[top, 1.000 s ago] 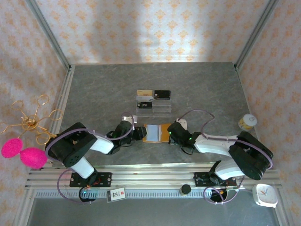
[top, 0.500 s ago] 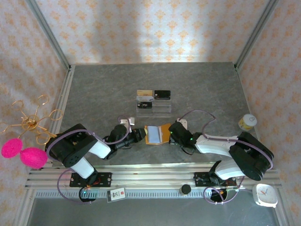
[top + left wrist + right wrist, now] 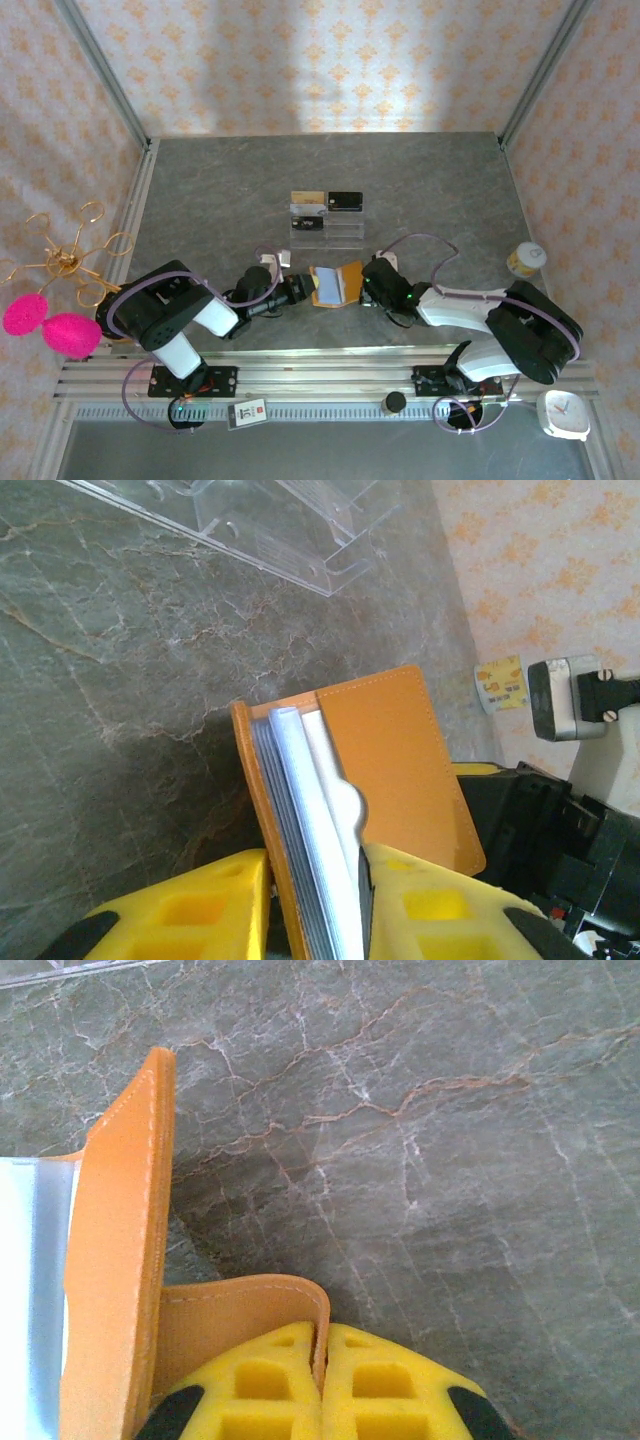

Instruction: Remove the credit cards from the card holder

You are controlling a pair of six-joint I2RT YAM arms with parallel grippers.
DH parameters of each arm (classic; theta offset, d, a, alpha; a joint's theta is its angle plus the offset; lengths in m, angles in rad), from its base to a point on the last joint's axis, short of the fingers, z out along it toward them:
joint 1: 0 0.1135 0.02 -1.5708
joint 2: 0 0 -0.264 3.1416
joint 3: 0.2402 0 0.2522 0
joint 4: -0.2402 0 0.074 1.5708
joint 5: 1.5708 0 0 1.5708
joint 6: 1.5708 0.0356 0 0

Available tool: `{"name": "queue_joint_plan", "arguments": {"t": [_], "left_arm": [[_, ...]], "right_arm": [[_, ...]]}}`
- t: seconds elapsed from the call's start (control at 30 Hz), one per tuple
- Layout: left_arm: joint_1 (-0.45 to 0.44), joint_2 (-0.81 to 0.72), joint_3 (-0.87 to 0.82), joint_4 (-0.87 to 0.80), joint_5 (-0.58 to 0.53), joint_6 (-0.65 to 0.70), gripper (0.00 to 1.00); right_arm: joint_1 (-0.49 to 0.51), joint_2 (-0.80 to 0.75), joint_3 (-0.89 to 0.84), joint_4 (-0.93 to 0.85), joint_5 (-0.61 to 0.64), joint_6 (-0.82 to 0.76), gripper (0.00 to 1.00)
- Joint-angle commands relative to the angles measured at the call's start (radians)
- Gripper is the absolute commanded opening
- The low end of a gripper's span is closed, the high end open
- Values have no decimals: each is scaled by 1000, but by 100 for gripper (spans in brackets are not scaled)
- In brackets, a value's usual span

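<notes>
- top external: left gripper [image 3: 302,290] meets the card holder [image 3: 340,283], which stands open between both arms.
- left wrist: its fingers [image 3: 190,915] pinch the credit cards [image 3: 310,850] plus one leather leaf, likely to hold the card holder steady.
- right gripper [image 3: 368,285]: fingers pressed onto the flap, apparently anchoring the card holder.

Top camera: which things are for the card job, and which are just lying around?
For the job: card holder, credit cards, clear card stand.
Just lying about: pink pom-poms, gold wire ornament, small round tub, white clock.
</notes>
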Motion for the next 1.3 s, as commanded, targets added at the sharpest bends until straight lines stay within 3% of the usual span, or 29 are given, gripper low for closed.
{"name": "queue_joint_plan", "arguments": {"t": [0.0,0.03,0.2,0.23,0.37,0.43,0.6,0.73,0.9,1.1,1.27], "left_arm": [[-9,-34,28,-41,3,13,6],[-10,-46,25,-59,-10,13,0],[-10,-153,12,-180,-54,40,0],[-10,-177,12,-212,-60,47,0],[-11,-245,32,-377,-80,77,0],[-11,-268,27,-414,-86,79,0],[-14,-332,16,-476,-109,79,0],[-15,-359,13,-499,-115,83,0],[-17,-391,-3,-511,-116,85,0],[-16,-418,-13,-537,-122,102,0],[-16,-416,-15,-530,-110,108,0]], "right_arm": [[12,39,5,86,-109,-13,0],[12,37,8,76,-98,-14,0],[12,26,15,35,-62,2,0],[12,22,16,28,-58,8,4],[9,-38,12,-8,-20,3,50],[9,-105,3,-12,-13,-14,57],[11,-314,11,-30,-9,-80,60],[39,-326,62,4,-108,-119,61],[98,-129,166,51,-302,-128,61],[133,81,221,85,-283,-123,62],[137,159,230,102,-264,-123,59]]}}
